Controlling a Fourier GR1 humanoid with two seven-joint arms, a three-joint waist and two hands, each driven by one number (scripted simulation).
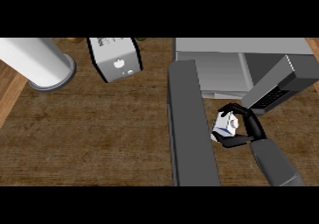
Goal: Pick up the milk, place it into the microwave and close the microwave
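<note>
On the wooden counter [91,131], left to right: a white cylinder [39,61], a silver box [116,59], the microwave's open door [191,131], then the right hand [245,129], fingers curled around the milk [226,124], before the microwave [252,65].

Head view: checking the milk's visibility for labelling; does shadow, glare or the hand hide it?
Head view: the right hand curls round the milk, hiding parts of its top and bottom edges; its white face shows without glare; the microwave cavity stays evenly lit.
</note>
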